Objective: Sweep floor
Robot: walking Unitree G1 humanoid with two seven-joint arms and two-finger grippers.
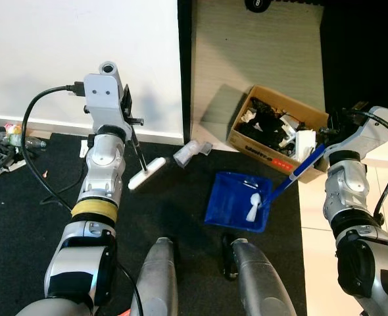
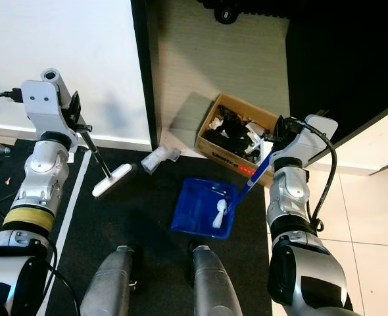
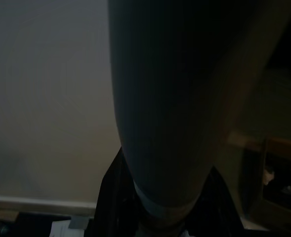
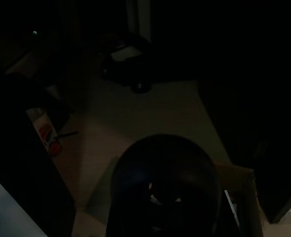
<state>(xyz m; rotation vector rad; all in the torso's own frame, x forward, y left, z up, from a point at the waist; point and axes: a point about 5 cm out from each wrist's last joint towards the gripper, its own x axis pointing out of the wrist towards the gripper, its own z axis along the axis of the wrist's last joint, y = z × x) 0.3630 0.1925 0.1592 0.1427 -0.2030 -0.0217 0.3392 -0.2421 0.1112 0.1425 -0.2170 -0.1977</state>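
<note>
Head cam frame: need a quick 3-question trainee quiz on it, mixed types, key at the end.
1. True or false: the blue dustpan rests on the pale wooden floor.
2. Multiple choice: the white piece of litter lies A) in the cardboard box, B) in the dustpan, C) by the wall.
3. Fill in: the left gripper holds a thin black rod ending in a white ____ head.

Key
1. False: it sits on the dark mat.
2. B. The right gripper holds the dustpan's blue handle; the cardboard box of clutter stands just beyond.
3. Brush.
</note>
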